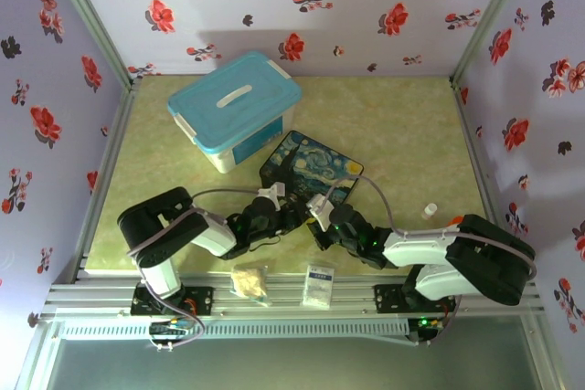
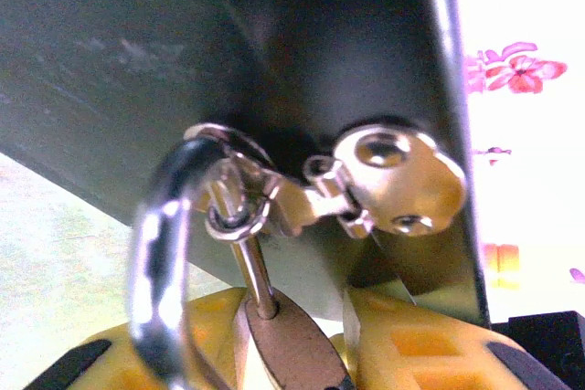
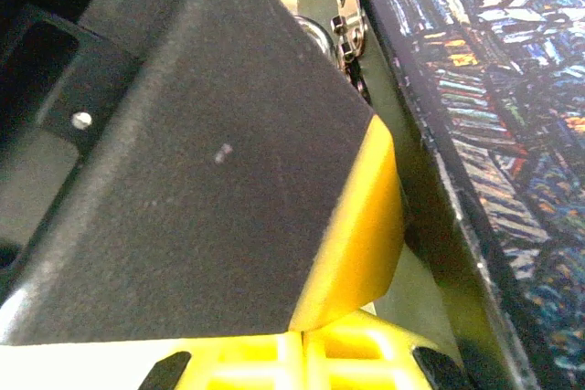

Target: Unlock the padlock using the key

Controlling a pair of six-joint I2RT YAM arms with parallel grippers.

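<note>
Arms from both sides reached to the near edge of the painted dark-blue box (image 1: 315,163) on the table (image 1: 402,125). By the box's metal hasp (image 2: 398,180) hung the padlock (image 2: 291,346), its silver shackle (image 2: 154,267) threaded through a small ring beside that hasp. The padlock's body sat between the yellow fingers (image 2: 411,349) of the left gripper (image 2: 294,367); whether they clamped it or stood loose could not be told. The right gripper (image 3: 302,364) was closed, fingers together, just beside the box's edge.
</note>
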